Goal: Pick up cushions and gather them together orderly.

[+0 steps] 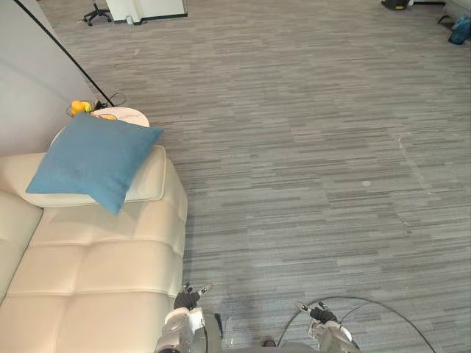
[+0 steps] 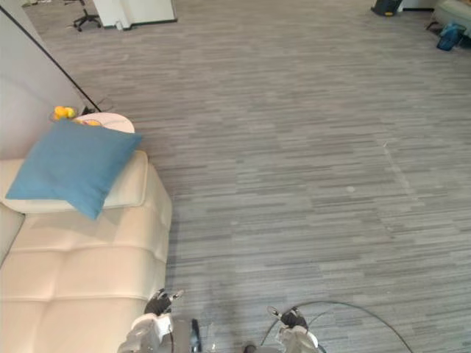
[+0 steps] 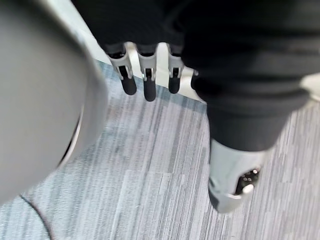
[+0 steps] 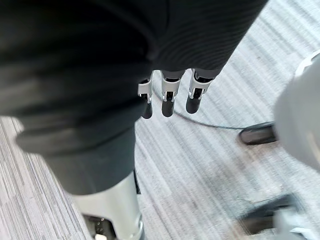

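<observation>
Where the grey striped floor [image 1: 309, 147] spreads out, it runs open from the sofa's side edge to a wheeled chair [image 1: 96, 12] and a blue object [image 1: 461, 31] at the far end of the room. On the robot's left stands the cream sofa [image 1: 96, 272], its padded seat forming the edge toward the open floor. One blue cushion [image 1: 92, 162] lies tilted across the far armrest, its lowest corner hanging over the seat. Just behind its far edge a small round table [image 1: 131, 115] carries yellow fruit [image 1: 79, 107].

The left hand [image 3: 145, 82] hangs low, close beside the sofa's near corner, fingers straight and relaxed, holding nothing. The right hand [image 4: 167, 102] hangs over bare floor well apart from the sofa, equally slack and empty.
</observation>
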Controlling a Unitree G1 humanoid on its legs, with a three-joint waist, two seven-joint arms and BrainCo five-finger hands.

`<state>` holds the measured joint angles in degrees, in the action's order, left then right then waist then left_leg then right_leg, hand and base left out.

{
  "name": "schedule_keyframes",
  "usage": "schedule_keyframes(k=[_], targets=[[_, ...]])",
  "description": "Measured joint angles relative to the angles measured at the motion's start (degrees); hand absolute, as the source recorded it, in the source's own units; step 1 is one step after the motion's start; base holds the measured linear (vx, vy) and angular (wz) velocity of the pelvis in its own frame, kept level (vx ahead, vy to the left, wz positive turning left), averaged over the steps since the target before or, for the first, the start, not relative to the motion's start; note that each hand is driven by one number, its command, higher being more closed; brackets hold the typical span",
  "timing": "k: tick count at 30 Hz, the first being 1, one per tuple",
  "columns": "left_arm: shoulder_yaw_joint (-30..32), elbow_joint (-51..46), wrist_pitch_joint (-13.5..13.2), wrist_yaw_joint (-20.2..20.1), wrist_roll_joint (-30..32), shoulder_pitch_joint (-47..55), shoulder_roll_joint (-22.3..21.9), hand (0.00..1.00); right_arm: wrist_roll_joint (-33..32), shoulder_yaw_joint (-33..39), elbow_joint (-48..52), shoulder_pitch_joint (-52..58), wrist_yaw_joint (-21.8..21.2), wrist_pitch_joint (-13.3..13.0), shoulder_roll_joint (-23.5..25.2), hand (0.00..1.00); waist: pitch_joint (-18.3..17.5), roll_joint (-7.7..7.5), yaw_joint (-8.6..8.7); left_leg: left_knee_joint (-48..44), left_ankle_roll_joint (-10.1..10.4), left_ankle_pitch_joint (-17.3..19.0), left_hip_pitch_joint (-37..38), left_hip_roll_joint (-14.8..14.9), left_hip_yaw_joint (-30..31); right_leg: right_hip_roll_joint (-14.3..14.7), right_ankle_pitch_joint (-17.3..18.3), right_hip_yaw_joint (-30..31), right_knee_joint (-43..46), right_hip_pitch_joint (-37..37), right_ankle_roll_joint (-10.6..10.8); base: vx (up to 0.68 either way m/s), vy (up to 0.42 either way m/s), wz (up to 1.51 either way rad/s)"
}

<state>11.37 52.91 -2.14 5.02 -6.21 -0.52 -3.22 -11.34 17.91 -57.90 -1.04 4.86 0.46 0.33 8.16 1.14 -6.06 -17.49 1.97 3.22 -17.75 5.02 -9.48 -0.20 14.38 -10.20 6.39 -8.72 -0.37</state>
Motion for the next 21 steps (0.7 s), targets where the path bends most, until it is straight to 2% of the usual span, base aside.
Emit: schedule_keyframes(k=[1,2,3,4,5,6,7,9,11,13,15,16,17,18,20,21], targets=[[0.0,0.2,0.1,0.0,0.0,0.0,0.4,0.0,0.0,0.0,0.1,-0.1,0.0,0.0,0.9,0.0,-1.5,-1.78,-0.45,0.5,-2.3,-0.7,0.3,-1.9,-0.9,-1.9,0.4,1.6,-0.6,-0.4,0.9,0.52,0.17,-0.32],[0.0,0.7,0.2,0.0,0.0,-0.1,0.8,0.0,0.1,0.1,0.2,0.1,-0.2,0.0,1.5,0.0,-1.8,-2.9,-0.19,0.0,-3.2,0.6,0.9,-2.6,-2.0,-3.1,0.2,2.6,0.1,-0.3,1.5,0.64,0.21,-0.32],[0.0,0.6,0.2,0.0,0.0,-0.2,0.9,0.0,0.1,0.1,0.2,0.2,-0.2,0.0,1.5,0.0,-1.6,-3.32,-0.52,-0.6,-3.6,1.9,1.8,-2.8,-2.9,-3.9,0.2,4.0,2.3,0.0,1.7,0.52,0.176,-0.39],[0.1,0.7,0.2,0.0,0.0,-0.3,0.8,0.0,0.1,0.0,0.5,0.5,-0.3,0.0,2.0,0.0,-1.6,-3.29,-1.31,-1.1,-4.0,3.9,4.0,-2.7,-4.3,-4.5,0.4,5.9,10.5,2.5,2.9,0.49,0.206,-0.44],[0.1,0.9,0.2,0.0,0.0,-0.2,0.9,0.0,0.2,-0.1,0.6,0.7,-0.5,0.0,2.1,0.0,-1.6,-3.24,-1.39,-0.9,-4.0,4.8,5.5,-2.8,-4.5,-4.9,0.1,6.3,15.8,4.0,4.3,0.45,0.199,-0.44],[0.0,1.5,0.4,-0.1,0.0,-0.1,1.2,0.0,0.2,-0.5,0.7,1.1,-1.1,0.0,2.4,0.0,-1.5,-3.0,-1.25,0.2,-4.1,6.8,9.6,-3.2,-4.4,-5.7,-3.6,6.8,31.6,9.7,9.0,0.53,0.215,-0.06],[0.0,2.3,0.6,-0.2,-0.1,0.0,1.6,0.0,0.2,-1.3,0.7,1.8,-1.6,0.0,2.5,0.0,-1.3,-2.85,-0.62,0.9,-4.2,8.2,12.9,-3.9,-3.6,-6.5,-5.4,7.7,43.1,14.5,9.8,0.43,0.142,0.13],[0.0,2.8,1.2,-0.1,-0.1,0.0,1.6,0.0,0.3,-1.3,2.1,2.3,-1.5,-0.1,2.0,0.0,-1.4,-2.53,0.05,2.6,-4.2,9.8,17.3,-4.4,-1.8,-7.3,-2.8,6.2,48.4,19.4,8.5,0.39,0.074,0.53],[0.4,3.2,1.3,0.0,-0.2,0.2,1.7,0.0,0.3,-0.9,2.1,2.5,-1.6,-0.1,1.7,0.0,-1.3,-2.4,0.04,5.4,-4.0,10.0,21.3,-4.2,-0.4,-8.3,-0.4,2.1,42.7,22.0,6.6,0.36,0.012,0.52],[1.2,3.9,1.3,0.0,-0.2,0.2,1.7,0.0,0.2,0.1,2.0,2.1,-1.6,-0.2,1.8,0.0,-1.3,-2.2,0.56,7.4,-3.7,10.2,24.0,-3.6,3.0,-7.0,-0.5,1.1,29.8,24.0,5.6,0.4,-0.088,0.84],[1.4,3.9,1.3,0.0,-0.2,0.3,1.5,0.0,0.2,0.6,1.8,1.7,-1.6,-0.2,1.7,0.0,-1.2,-2.01,1.35,7.3,-2.8,11.8,24.8,-3.2,6.9,-5.3,-2.4,4.3,22.3,24.9,4.4,0.4,-0.208,1.11],[2.8,4.0,1.3,0.0,-0.1,0.5,1.4,0.0,0.2,0.6,1.6,1.6,-1.6,-0.2,1.7,0.0,-1.3,-2.03,1.78,6.9,-1.8,12.9,25.3,-2.9,9.4,-3.9,-5.1,7.6,16.9,24.5,4.1,0.43,-0.302,1.09],[3.4,3.8,1.2,0.0,-0.1,0.8,1.5,0.0,0.2,0.7,0.9,1.6,-1.6,-0.3,1.8,0.0,-1.5,-2.43,2.17,6.5,-1.0,14.0,25.9,-3.3,11.3,-3.7,-8.5,8.9,13.5,23.6,3.4,0.41,-0.321,1.16],[3.8,4.8,1.3,0.1,0.0,1.0,0.8,0.0,0.2,1.3,0.4,1.3,-1.6,-0.4,1.1,0.0,-2.0,-0.99,2.48,5.9,0.0,15.3,26.5,-1.8,13.5,-3.3,-8.9,7.3,15.9,23.5,2.5,0.42,-0.313,0.84],[4.9,4.9,1.1,0.0,0.0,2.1,-0.4,0.0,0.2,1.5,-0.4,0.9,-1.6,-0.3,-0.2,0.0,-3.6,1.31,2.28,1.8,0.1,15.2,24.9,-0.5,13.7,-3.0,-4.8,5.2,17.9,23.2,1.1,0.41,-0.285,0.52],[5.2,4.9,1.1,0.0,0.0,2.1,-0.5,0.0,0.2,1.3,-0.5,0.9,-1.6,-0.2,-0.5,0.0,-3.5,1.6,2.32,-0.9,0.4,15.1,23.6,-0.3,13.5,-3.0,-4.2,4.6,17.8,22.7,0.7,0.37,-0.264,0.51]])
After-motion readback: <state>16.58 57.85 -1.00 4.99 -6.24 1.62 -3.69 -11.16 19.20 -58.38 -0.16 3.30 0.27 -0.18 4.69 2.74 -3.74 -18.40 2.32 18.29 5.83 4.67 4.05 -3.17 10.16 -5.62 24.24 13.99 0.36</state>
